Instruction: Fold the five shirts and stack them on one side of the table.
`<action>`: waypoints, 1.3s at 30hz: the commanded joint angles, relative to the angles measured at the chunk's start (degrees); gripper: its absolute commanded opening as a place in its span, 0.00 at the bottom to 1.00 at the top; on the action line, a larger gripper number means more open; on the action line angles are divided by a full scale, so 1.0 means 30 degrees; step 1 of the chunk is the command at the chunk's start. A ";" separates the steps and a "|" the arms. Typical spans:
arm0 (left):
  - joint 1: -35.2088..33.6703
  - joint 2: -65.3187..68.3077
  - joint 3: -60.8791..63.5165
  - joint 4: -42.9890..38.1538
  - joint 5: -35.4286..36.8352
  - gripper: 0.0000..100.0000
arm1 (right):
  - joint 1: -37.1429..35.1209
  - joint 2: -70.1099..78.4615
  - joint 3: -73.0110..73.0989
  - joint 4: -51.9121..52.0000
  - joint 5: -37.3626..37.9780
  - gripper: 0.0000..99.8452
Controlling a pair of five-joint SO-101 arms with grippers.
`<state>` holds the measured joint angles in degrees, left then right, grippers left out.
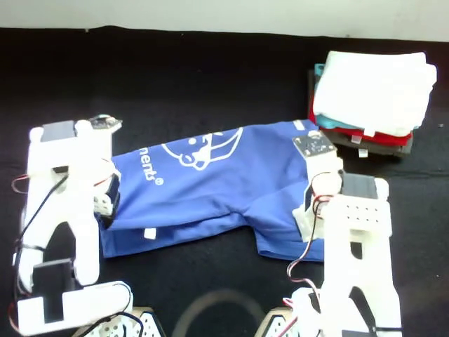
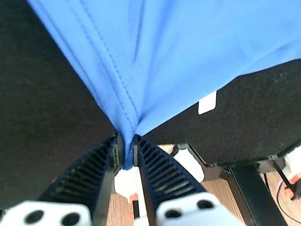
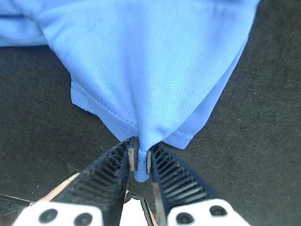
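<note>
Left jaws and right jaws each clamp one end of the blue printed jersey shirt; its long axis spans between them, toward the white-topped folded-shirt stack

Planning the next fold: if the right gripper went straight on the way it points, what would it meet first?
The blue shirt that the right gripper pinches: its cloth lies directly ahead, probably with the table just beneath.

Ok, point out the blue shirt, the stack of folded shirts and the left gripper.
blue shirt [image 1: 210, 186]: high view, middle of its spread body.
stack of folded shirts [image 1: 375, 88]: high view, the white shirt on top.
left gripper [image 2: 126, 141]: left wrist view, between its fingers, shut on the shirt's edge.
</note>
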<state>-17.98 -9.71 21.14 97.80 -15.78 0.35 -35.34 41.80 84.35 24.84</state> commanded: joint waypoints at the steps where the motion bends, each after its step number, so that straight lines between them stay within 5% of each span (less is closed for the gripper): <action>1: -0.0190 -0.0601 -0.0542 0.0234 -0.0176 0.01 | 0.0161 -0.0601 -0.0835 0.0220 0.0205 0.01; 11: -0.0161 0.1304 0.3062 -0.2139 -0.0176 0.01 | 0.1158 -0.0630 0.1656 -0.1978 0.0264 0.01; 19: -0.0278 0.1187 0.2974 -0.1319 -0.0176 0.03 | 0.1245 -0.0689 0.1509 -0.0513 0.2344 0.01; 27: -0.0308 0.1158 -0.1656 0.1055 -0.0059 0.20 | 0.1216 -0.0806 -0.3179 0.1538 0.2227 0.18; 34: -0.0249 0.1392 -0.6286 0.1026 0.0908 0.19 | 0.0982 -0.0513 -0.6725 -0.1832 -0.0117 0.18; 37: 0.0161 0.2271 -0.6667 -0.0293 0.2755 0.02 | -0.0513 0.0659 -0.5495 -0.4498 -0.0586 0.06; 39: 0.0806 0.3590 -0.6637 -0.1231 0.3165 0.03 | -0.1363 0.2212 -0.4967 -0.5817 -0.0586 0.01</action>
<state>-17.98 -2.07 3.30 97.27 -8.66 -0.53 -32.88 26.07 72.66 24.13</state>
